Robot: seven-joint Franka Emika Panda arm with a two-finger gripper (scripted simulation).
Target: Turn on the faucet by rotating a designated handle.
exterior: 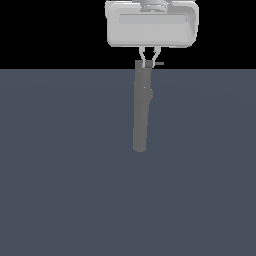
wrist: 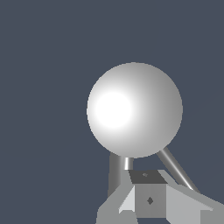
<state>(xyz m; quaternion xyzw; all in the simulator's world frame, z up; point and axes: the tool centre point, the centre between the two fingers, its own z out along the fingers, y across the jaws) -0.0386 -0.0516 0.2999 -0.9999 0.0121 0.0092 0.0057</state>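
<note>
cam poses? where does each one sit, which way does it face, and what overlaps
Exterior view: off the arm, facing the faucet standing on the floor; the boxy claw hangs over its capped end, beside the handle.
Wrist view: on the wrist, looking past the claw at the faucet's rounded end with the handle slanting off; floor behind.
Shared: faucet, handle, claw fingers, floor.

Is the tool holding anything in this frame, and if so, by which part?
It cannot be told. The tool has its fingers at the capped end of the faucet, beside the handle, but no clamped grip shows.
</note>
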